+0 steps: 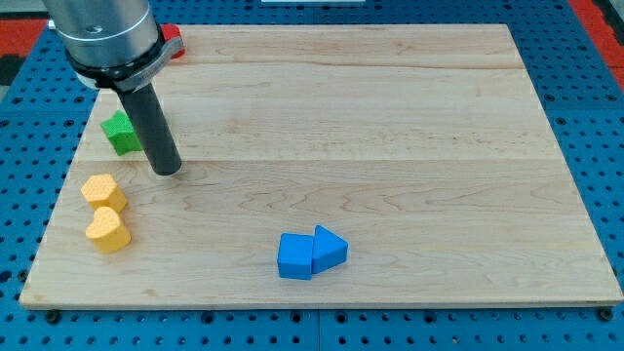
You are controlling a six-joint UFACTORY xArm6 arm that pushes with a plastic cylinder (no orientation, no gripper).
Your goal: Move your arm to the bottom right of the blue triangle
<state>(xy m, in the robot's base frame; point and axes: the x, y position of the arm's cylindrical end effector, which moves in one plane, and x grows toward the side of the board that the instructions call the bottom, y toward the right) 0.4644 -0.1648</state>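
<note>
Nearest the view's bottom, a blue cube (295, 256) sits touching the blue triangle (330, 249), the triangle on its right; both lie on the wooden board (390, 146), low and a little left of centre. Well apart, near the board's left edge, my tip (167, 170) rests on the wood, touching no block. Just left of the rod sits a green block (121, 133). Below the tip lie a yellow hexagonal block (103, 191) and a yellow heart-like block (107, 230). A red block (173, 40) peeks out behind the arm.
</note>
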